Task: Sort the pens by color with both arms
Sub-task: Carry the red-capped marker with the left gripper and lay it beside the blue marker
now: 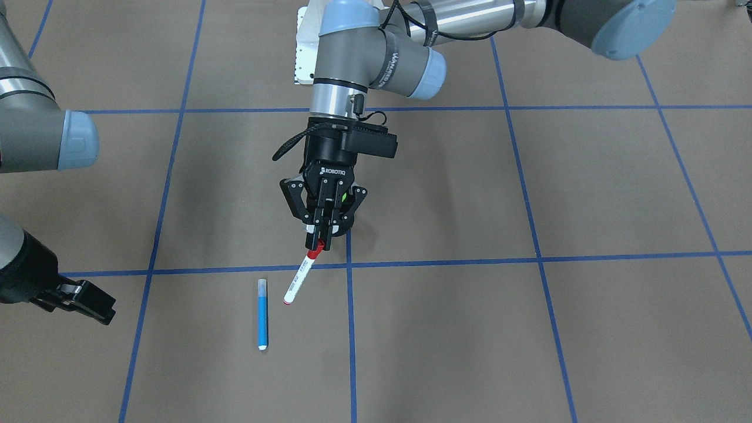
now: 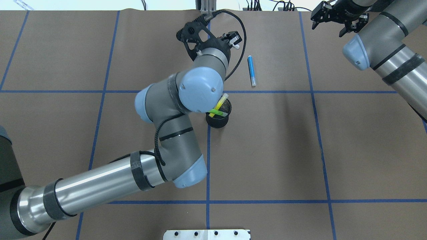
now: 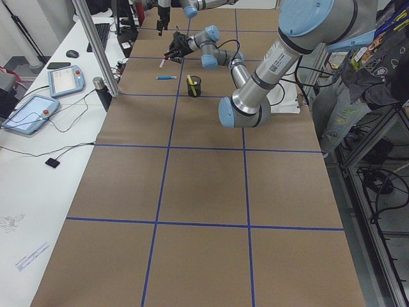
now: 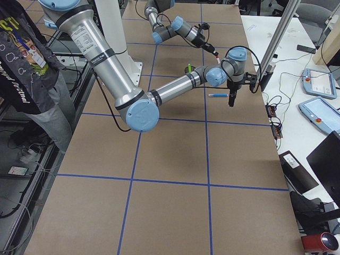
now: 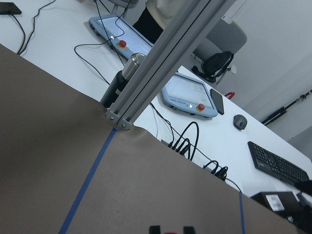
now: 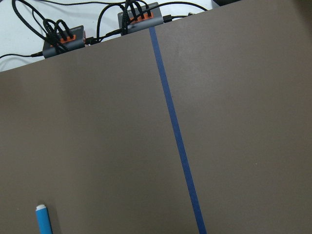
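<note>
Seemingly light, stiff and slick, the red-capped pen (image 1: pixel 298 281) is hanging by its cap from the clamped left gripper (image 1: pixel 317 244); the right gripper (image 2: pixel 328 20) is gaping.

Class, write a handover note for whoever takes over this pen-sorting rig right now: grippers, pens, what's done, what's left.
Left gripper: shut on the red-capped white pen, which hangs tilted from its cap end.
Right gripper: open, empty, off to the side.
Blue pen lies flat on the table. Yellow pen and green pen stand in the black mesh cup.
Done: blue is out of the cup.
Left: set down the white pen, then probably pull out yellow and green.
</note>
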`<state>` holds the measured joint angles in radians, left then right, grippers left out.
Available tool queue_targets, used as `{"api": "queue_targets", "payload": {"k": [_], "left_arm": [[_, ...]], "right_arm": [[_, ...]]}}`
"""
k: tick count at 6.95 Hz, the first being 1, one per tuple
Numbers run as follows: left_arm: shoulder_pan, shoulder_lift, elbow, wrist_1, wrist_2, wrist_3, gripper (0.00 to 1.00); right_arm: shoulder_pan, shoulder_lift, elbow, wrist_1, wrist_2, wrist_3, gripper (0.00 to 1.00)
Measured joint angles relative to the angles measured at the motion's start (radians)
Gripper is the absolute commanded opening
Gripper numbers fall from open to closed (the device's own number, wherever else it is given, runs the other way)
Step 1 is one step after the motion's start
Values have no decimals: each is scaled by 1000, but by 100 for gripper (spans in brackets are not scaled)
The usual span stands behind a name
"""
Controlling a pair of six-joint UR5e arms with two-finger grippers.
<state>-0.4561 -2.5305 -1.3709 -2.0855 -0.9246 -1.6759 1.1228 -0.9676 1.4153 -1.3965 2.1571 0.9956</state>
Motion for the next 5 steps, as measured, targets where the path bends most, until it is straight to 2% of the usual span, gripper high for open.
{"api": "queue_targets", "payload": {"k": [2,5], "left_arm": [[48,-28,88,-8,160,-35,0],[58,-94,231,-8,242,-52,0]], "right_arm": [[-4,2,2,-1,0,0,100],[-12,3,3,0,-3,1,100]]}}
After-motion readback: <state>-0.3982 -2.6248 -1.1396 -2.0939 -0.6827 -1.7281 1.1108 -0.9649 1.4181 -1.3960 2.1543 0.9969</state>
